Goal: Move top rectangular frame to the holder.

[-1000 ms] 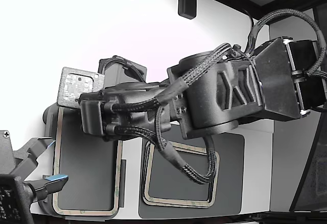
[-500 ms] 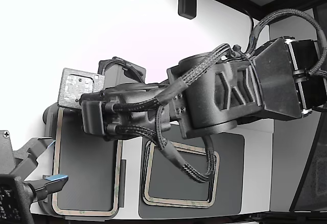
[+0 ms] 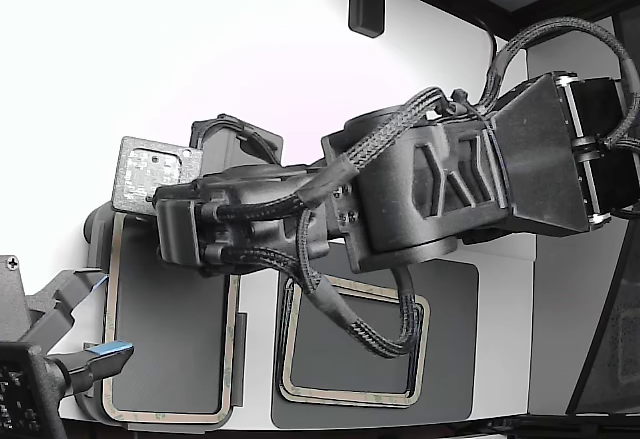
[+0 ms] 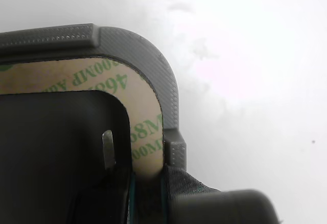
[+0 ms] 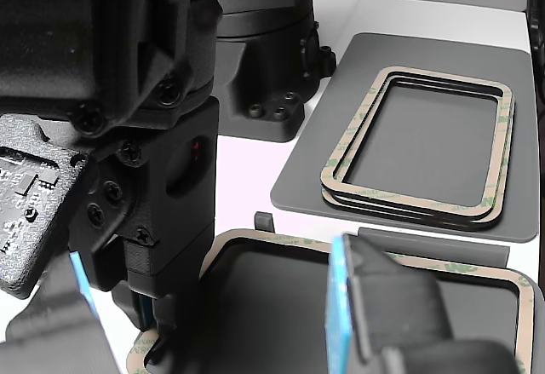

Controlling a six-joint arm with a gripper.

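The top rectangular frame point(image 4: 148, 106), tan with green print, lies inside the rim of the light grey holder point(image 4: 127, 38). My gripper point(image 4: 146, 203) stands over the frame's strip beside the holder's side notch. One teal-edged finger is against each edge of the strip, so the gripper is shut on it. In the exterior view the frame point(image 3: 110, 309) rings the holder point(image 3: 97, 234) at the left, under my wrist, and my fingertips are hidden. The other view shows my gripper point(image 5: 157, 323) at the frame's point(image 5: 281, 242) corner.
A stack of like frames point(image 3: 350, 394) lies on a dark grey mat point(image 3: 450, 309) at the exterior view's centre, and also shows in the other view point(image 5: 417, 204). A second gripper with blue pads point(image 3: 100, 354) hovers over the holder's near end. My arm's cables hang above the stack.
My arm and wrist have shifted slightly toward the exterior view's left. The frames and the second gripper have not moved.
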